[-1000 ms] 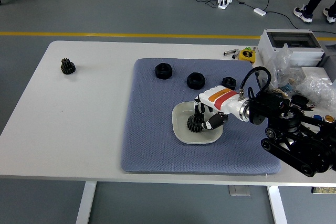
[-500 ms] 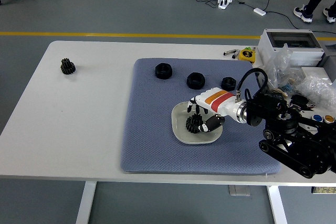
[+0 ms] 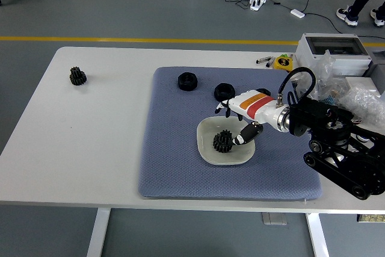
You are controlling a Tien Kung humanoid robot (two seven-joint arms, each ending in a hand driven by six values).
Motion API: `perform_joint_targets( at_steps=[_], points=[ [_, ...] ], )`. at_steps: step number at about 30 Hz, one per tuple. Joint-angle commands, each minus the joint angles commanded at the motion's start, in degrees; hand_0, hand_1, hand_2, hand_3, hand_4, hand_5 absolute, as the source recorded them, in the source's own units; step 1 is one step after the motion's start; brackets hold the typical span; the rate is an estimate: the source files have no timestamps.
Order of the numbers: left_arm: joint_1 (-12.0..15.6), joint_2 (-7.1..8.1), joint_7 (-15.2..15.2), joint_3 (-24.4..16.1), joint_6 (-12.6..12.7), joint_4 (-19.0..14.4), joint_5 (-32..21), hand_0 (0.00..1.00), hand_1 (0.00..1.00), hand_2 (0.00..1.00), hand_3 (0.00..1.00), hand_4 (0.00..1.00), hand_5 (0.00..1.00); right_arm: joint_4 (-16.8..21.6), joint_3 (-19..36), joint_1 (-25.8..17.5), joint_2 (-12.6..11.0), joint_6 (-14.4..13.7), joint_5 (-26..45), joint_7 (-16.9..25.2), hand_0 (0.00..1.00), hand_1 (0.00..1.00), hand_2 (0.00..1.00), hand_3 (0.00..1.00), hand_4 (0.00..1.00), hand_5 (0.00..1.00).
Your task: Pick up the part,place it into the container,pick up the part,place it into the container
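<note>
The right robot hand had lifted off the gear, fingers spread and empty, leaving it in the white bowl just below-left of the palm (the remaining gear sat far left on the desk, well apart).

The right hand has let go of the black gear and lifted up and away from it. Its fingers, closed around the gear before, are now spread. The gear now lies alone in the white bowl, just below the hand.
</note>
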Motion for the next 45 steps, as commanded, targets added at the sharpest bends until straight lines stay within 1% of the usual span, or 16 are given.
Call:
perform_joint_targets(
  at_steps=[4, 7, 9, 10, 15, 16, 20, 21, 22, 27, 28, 30, 33, 39, 42, 45],
  points=[
    [-0.1, 0.00, -0.1, 0.2, 0.0, 0.0, -0.3, 0.660, 0.685, 0.631, 0.556, 0.597, 0.499, 1.0, 3.4, -1.2, -1.4, -0.2, -0.2, -0.2, 0.245, 0.469, 0.669, 0.797, 0.998, 0.383],
    [-0.2, -0.04, -0.1, 0.2, 0.0, 0.0, -0.4, 0.660, 0.685, 0.631, 0.556, 0.597, 0.499, 1.4, 6.2, -2.6, -2.7, -1.5, 0.6, -0.3, 0.245, 0.469, 0.669, 0.797, 0.998, 0.383],
    [-0.3, -0.07, -0.2, 0.5, 0.1, 0.0, -0.8, 0.660, 0.685, 0.631, 0.556, 0.597, 0.499, 0.9, 8.4, -4.2, -3.9, -4.2, 3.8, -0.2, 0.245, 0.469, 0.669, 0.797, 0.998, 0.383],
    [-0.3, -0.07, -0.2, 0.6, 0.1, 0.1, -0.9, 0.660, 0.685, 0.631, 0.557, 0.596, 0.496, 0.6, 8.9, -4.7, -4.2, -5.4, 5.6, -0.1, 0.342, 0.559, 0.704, 0.798, 0.998, 0.428],
    [-0.4, -0.14, -0.3, 0.7, 0.2, 0.1, -1.2, 0.660, 0.685, 0.631, 0.557, 0.596, 0.496, 0.0, 11.8, -8.8, -6.8, -13.7, 17.0, 1.8, 0.342, 0.559, 0.704, 0.798, 0.998, 0.428],
    [-0.4, -0.16, -0.3, 0.7, 0.1, 0.1, -1.2, 0.660, 0.685, 0.631, 0.557, 0.596, 0.497, 0.3, 12.4, -9.8, -7.2, -15.4, 19.6, 2.6, 0.561, 0.674, 0.777, 0.812, 0.998, 0.614],
    [-0.4, -0.20, -0.3, 0.7, 0.1, 0.1, -1.0, 0.660, 0.685, 0.631, 0.557, 0.596, 0.497, 1.7, 15.5, -14.2, -8.9, -19.0, 29.3, 6.4, 0.561, 0.674, 0.777, 0.812, 0.998, 0.614],
    [-0.4, -0.22, -0.3, 0.7, 0.1, 0.1, -1.0, 0.660, 0.685, 0.631, 0.557, 0.596, 0.497, 2.0, 16.2, -15.1, -9.2, -19.2, 31.7, 7.1, 0.561, 0.674, 0.777, 0.812, 0.998, 0.614],
    [-0.5, -0.23, -0.4, 0.7, 0.1, 0.1, -1.0, 0.660, 0.685, 0.631, 0.557, 0.595, 0.498, 2.2, 17.0, -16.2, -9.5, -19.4, 34.0, 7.8, 0.696, 0.746, 0.816, 0.826, 0.998, 0.759],
    [-0.6, -0.26, -0.6, 1.0, 0.2, 0.1, -1.5, 0.660, 0.685, 0.631, 0.557, 0.595, 0.498, 3.0, 22.5, -22.3, -10.1, -18.7, 45.9, 11.4, 0.696, 0.746, 0.816, 0.826, 0.998, 0.759],
    [-0.6, -0.28, -0.6, 1.0, 0.2, 0.2, -1.4, 0.660, 0.685, 0.631, 0.557, 0.595, 0.497, 3.1, 23.7, -23.4, -10.0, -18.6, 48.5, 11.7, 0.745, 0.771, 0.822, 0.825, 0.998, 0.867],
    [-0.6, -0.32, -0.6, 1.1, 0.2, 0.2, -1.5, 0.660, 0.685, 0.631, 0.557, 0.595, 0.497, 3.9, 26.6, -26.2, -9.6, -17.8, 53.3, 12.3, 0.745, 0.771, 0.822, 0.825, 0.998, 0.867],
    [-0.6, -0.37, -0.6, 1.0, 0.2, 0.2, -1.5, 0.660, 0.685, 0.631, 0.557, 0.595, 0.497, 5.2, 31.0, -30.1, -8.1, -16.7, 60.4, 12.1, 0.745, 0.771, 0.822, 0.825, 0.998, 0.867],
    [-0.6, -0.48, -0.6, 0.9, 0.2, 0.2, -1.3, 0.659, 0.685, 0.631, 0.558, 0.595, 0.498, 8.1, 40.7, -37.2, -2.7, -15.0, 73.8, 10.4, 0.738, 0.765, 0.817, 0.834, 0.998, 0.887],
    [-0.6, -0.47, -0.6, 0.9, 0.2, 0.2, -1.0, 0.658, 0.685, 0.630, 0.556, 0.594, 0.498, 9.4, 43.8, -39.8, -0.7, -14.6, 72.6, 9.1, 0.728, 0.759, 0.812, 0.828, 0.998, 0.911],
    [-0.6, -0.43, -0.6, 0.8, 0.1, 0.2, -0.8, 0.658, 0.685, 0.630, 0.556, 0.594, 0.498, 10.2, 44.8, -41.1, 0.0, -14.1, 69.9, 8.5, 0.728, 0.759, 0.812, 0.828, 0.998, 0.911]
  ],
)
